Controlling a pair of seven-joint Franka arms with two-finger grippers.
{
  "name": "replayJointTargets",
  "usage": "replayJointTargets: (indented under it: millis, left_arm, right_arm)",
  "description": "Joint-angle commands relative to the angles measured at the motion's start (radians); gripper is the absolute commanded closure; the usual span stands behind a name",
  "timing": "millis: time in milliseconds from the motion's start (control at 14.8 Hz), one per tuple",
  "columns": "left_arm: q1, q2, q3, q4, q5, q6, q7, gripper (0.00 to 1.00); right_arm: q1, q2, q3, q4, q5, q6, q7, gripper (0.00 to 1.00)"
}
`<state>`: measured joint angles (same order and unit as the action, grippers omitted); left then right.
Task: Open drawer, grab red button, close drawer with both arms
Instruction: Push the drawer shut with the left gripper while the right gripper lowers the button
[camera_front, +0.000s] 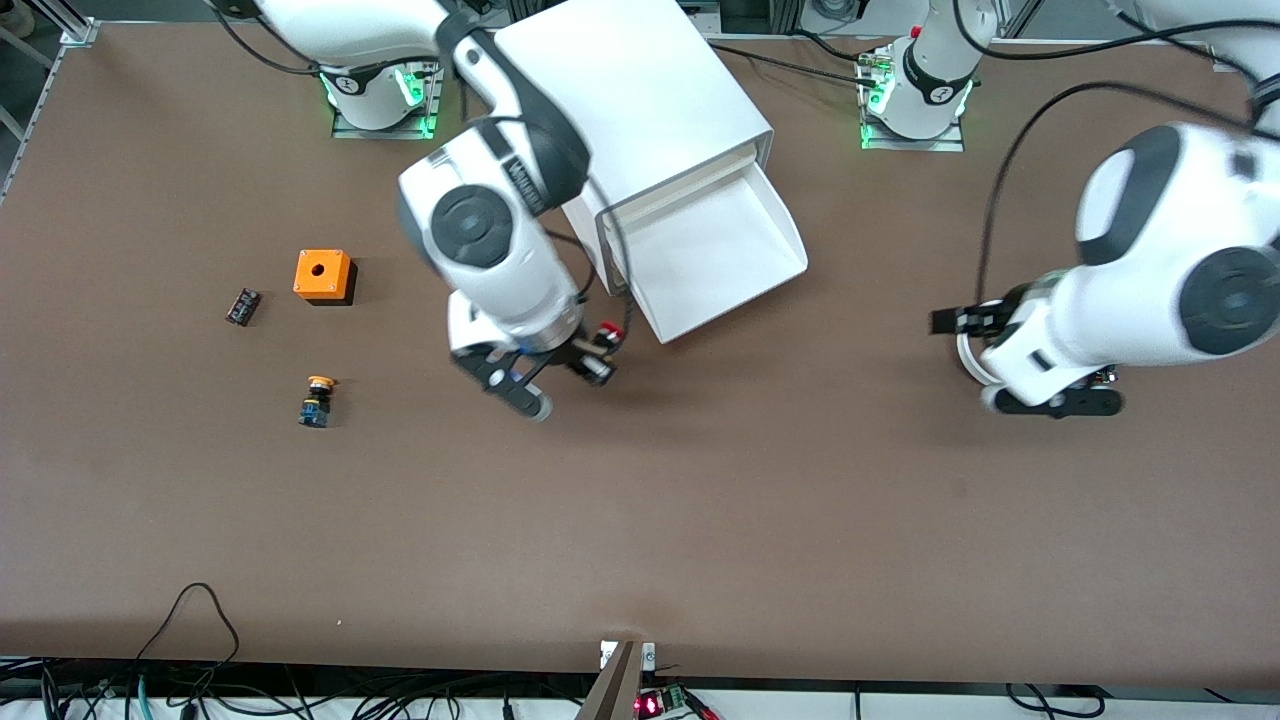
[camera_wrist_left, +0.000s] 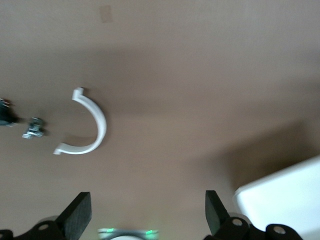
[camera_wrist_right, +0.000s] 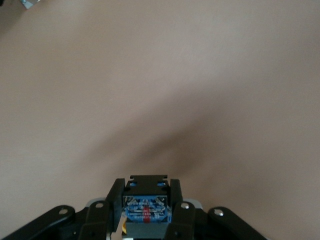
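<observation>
The drawer (camera_front: 715, 255) is seen pulled out of the white cabinet (camera_front: 640, 110), its shallow white tray bare inside and angled toward the front camera. The cabinet is placed between the two arm bases, on the brown table (camera_front: 700, 520).

The button (camera_wrist_right: 145, 212) is clamped between the closed fingers of the right gripper (camera_front: 590, 362), which is held in the air over the table just beside the open drawer's corner. In the right wrist view the button's blue-and-black body is seen pinched between the two black fingers (camera_wrist_right: 114, 200); in the front view a bit of red is visible at the gripper.

The left gripper (camera_wrist_left: 147, 212) is held over bare table toward the left arm's end, well apart from the drawer, with its fingers spread wide and nothing between them. A white curved clip (camera_wrist_left: 85, 125) is seen lying on the table below it.

Toward the right arm's end, a second button with a yellow-orange cap (camera_front: 317, 400), an orange box with a round hole (camera_front: 322, 275) and a small dark part (camera_front: 242, 306) are set out on the table.
</observation>
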<state>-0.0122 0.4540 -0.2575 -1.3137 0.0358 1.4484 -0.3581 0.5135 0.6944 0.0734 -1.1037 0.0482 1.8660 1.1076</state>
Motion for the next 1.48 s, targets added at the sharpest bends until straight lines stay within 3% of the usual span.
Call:
replayJointTargets:
  millis: [0,269,404,539,674,943,1280,1415]
  left_arm:
    - [-0.069,-0.021,-0.003,-0.096,-0.013,0.113,-0.206,0.0]
    - [-0.173,-0.078,-0.003,-0.332,-0.004,0.399,-0.44,0.01]
    - [-0.219,-0.095,-0.003,-0.456,-0.002,0.554,-0.559,0.01]
    - [-0.271,-0.1,-0.003,-0.541,0.071,0.68,-0.664,0.02]
    - [-0.308,-0.089,-0.005,-0.561,0.14,0.704,-0.79,0.01]
    - [-0.334,-0.087,-0.012,-0.582,0.142,0.705,-0.838,0.01]
    - [-0.318,-0.095,-0.106,-0.619,0.113,0.698,-0.861,0.01]
    - [-0.29,-0.101,-0.144,-0.621,0.052,0.69,-0.861,0.01]
  right_arm:
    - [-0.078,-0.036,0.002,-0.027,-0.005,-0.092,-0.237,1.0]
    - [-0.217,-0.107,-0.007,-0.186,-0.005,-0.082,-0.55,1.0]
    - [-0.277,-0.14,-0.012,-0.281,-0.007,-0.02,-0.682,1.0]
    - [-0.306,-0.168,-0.023,-0.379,-0.008,0.071,-0.764,1.0]
    - [-0.311,-0.177,-0.061,-0.462,-0.007,0.169,-0.872,1.0]
    - [-0.322,-0.177,-0.102,-0.609,-0.004,0.375,-0.997,1.0]
    - [-0.355,-0.161,-0.102,-0.737,-0.004,0.562,-1.048,1.0]
    - [-0.372,-0.147,-0.103,-0.789,-0.004,0.646,-1.078,1.0]
